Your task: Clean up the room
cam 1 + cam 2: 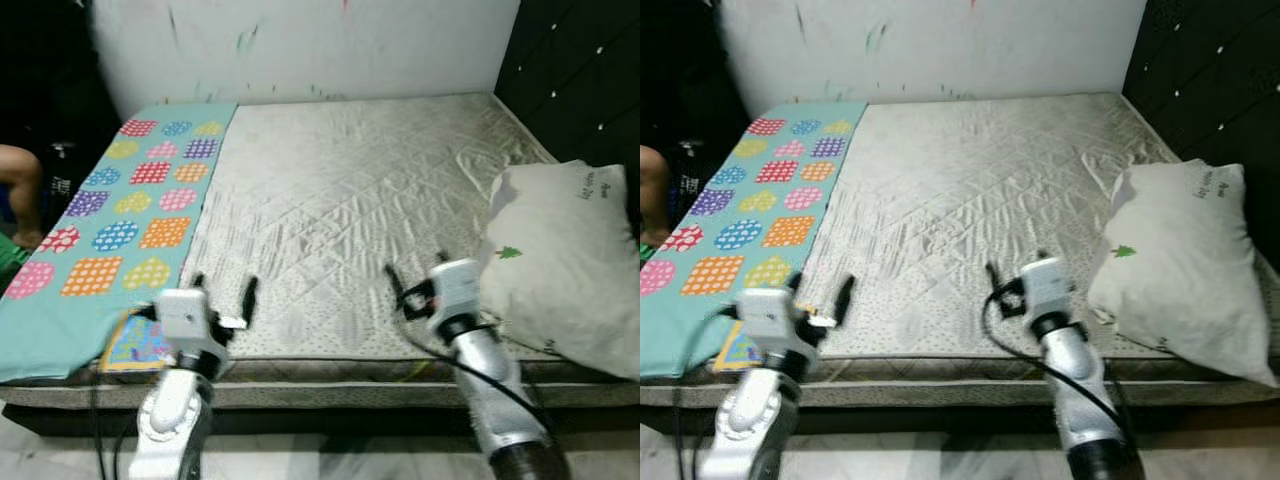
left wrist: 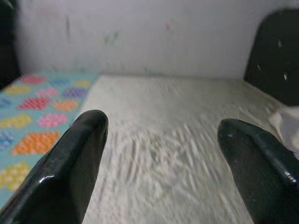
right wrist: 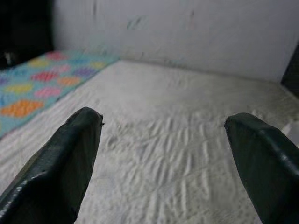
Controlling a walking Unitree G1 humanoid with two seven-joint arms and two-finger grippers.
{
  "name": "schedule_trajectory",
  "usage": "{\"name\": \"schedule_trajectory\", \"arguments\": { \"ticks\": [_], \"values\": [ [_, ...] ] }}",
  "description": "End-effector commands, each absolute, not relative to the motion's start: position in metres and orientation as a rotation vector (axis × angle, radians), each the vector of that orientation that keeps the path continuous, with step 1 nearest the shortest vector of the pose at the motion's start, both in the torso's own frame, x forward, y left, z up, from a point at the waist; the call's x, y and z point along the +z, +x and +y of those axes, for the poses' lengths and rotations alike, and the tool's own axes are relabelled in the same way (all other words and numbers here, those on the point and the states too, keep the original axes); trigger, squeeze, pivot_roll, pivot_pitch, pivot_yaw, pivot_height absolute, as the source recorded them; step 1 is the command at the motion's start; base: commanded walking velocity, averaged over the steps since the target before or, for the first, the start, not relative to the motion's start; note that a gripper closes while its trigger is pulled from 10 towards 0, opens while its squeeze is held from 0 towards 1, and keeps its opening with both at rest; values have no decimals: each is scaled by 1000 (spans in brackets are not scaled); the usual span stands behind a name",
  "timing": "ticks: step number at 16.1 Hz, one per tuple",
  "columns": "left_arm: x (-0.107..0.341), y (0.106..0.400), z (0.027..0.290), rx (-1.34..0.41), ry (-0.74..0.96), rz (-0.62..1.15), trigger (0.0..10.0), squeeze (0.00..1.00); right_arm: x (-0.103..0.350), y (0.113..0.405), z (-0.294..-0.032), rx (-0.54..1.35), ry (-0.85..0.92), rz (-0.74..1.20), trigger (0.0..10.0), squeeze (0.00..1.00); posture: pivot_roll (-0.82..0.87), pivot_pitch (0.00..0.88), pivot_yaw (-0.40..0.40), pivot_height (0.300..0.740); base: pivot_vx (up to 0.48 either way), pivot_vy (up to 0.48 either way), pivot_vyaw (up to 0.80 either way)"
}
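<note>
A: Bed (image 1: 330,200), bare quilted grey mattress, takes up the centre of the frame. What lies on it?

B: A teal blanket (image 1: 110,230) with coloured polka-dot patches along the left side, far edge to near edge. A white pillow (image 1: 565,265) with a small green tree print at the right edge, overhanging the mattress side.

A: Anything else at lower left?

B: A small colourful flat item (image 1: 140,345) on the near corner, partly under the blanket's edge; too blurred to identify.

A: End effectors?

B: Left end effector (image 1: 222,292) at lower left, above the near edge of the mattress, fingers spread, grasping nothing. Right end effector (image 1: 415,275) at lower centre-right, near the pillow but apart from it, released too, empty.

A: Surroundings?

B: White wall (image 1: 300,45) across the top, dark padded headboard (image 1: 575,70) at upper right. Part of a person (image 1: 20,190) at the left edge.
</note>
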State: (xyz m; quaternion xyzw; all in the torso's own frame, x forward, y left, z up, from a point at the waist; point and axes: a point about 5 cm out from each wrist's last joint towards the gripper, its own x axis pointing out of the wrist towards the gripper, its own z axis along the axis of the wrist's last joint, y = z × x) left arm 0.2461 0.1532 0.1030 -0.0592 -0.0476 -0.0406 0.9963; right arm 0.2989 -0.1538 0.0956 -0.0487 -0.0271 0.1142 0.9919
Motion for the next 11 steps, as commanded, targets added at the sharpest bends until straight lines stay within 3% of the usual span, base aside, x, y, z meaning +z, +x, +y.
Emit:
{"name": "schedule_trajectory", "arguments": {
  "ticks": [1, 3, 8, 11],
  "values": [
    [106, 245, 161, -45, -114, -101, 10000, 0, 101, 297, -146, 253, -60, -64, 10000, 0, -95, 0, 45, 740, 0, 0, 0],
    [102, 237, 167, -33, -117, -88, 10000, 0, 108, 285, -150, 243, 4, -62, 10000, 0, -101, 0, 50, 740, 0, 0, 0],
    [77, 216, 188, 48, -97, 8, 10000, 0, 95, 260, -170, 225, -35, 34, 10000, 0, -115, 0, 54, 740, 0, 0, 0],
    [76, 217, 188, 43, -98, 12, 10000, 0, 91, 256, -172, 219, -45, 81, 10000, 0, -116, 0, 55, 740, 0, 0, -133]
  ]
}}
